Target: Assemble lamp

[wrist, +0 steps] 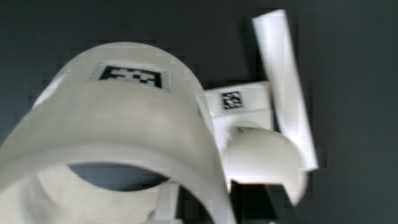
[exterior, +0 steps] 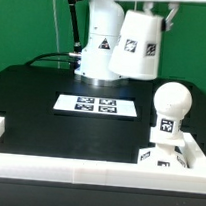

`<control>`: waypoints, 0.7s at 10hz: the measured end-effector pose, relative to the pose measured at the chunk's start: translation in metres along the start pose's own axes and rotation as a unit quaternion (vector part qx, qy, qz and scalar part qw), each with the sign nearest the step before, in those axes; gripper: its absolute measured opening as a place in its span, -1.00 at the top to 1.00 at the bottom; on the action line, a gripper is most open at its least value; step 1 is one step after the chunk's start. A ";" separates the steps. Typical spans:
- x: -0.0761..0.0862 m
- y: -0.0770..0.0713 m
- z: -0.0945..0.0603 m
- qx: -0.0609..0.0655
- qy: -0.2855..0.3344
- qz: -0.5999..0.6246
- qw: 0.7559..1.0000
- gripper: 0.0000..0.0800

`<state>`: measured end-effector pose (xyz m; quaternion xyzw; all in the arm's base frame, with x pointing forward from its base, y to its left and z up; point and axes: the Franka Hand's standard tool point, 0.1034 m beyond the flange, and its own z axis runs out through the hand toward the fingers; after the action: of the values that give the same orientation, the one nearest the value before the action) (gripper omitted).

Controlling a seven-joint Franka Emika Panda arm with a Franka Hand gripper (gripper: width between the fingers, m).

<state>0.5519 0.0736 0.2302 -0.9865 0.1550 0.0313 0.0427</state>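
Note:
The white cone-shaped shade [exterior: 136,45] hangs tilted in the air, above and to the exterior view's left of the bulb. My gripper [exterior: 148,11] is shut on its upper end; the fingers are mostly hidden. The ball-shaped bulb [exterior: 171,104] stands upright on the low square base [exterior: 163,157] at the exterior view's right, near the white wall. In the wrist view the shade [wrist: 116,115] fills the foreground, with the bulb [wrist: 267,152] and the tagged base [wrist: 237,101] beyond it.
The marker board [exterior: 96,105] lies flat in the middle of the black table. A white wall [exterior: 76,171] runs along the front edge and up the right side [wrist: 281,70]. A black cable hangs at the back left.

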 end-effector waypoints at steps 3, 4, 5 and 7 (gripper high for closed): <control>0.016 -0.032 -0.025 0.002 0.004 0.019 1.000 0.89; 0.025 -0.043 -0.027 0.003 0.011 0.026 1.000 0.89; 0.032 -0.051 -0.025 0.002 0.015 0.025 1.000 0.89; 0.049 -0.060 -0.012 -0.003 0.024 0.021 0.999 0.89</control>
<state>0.6180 0.1148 0.2427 -0.9835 0.1769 0.0091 0.0353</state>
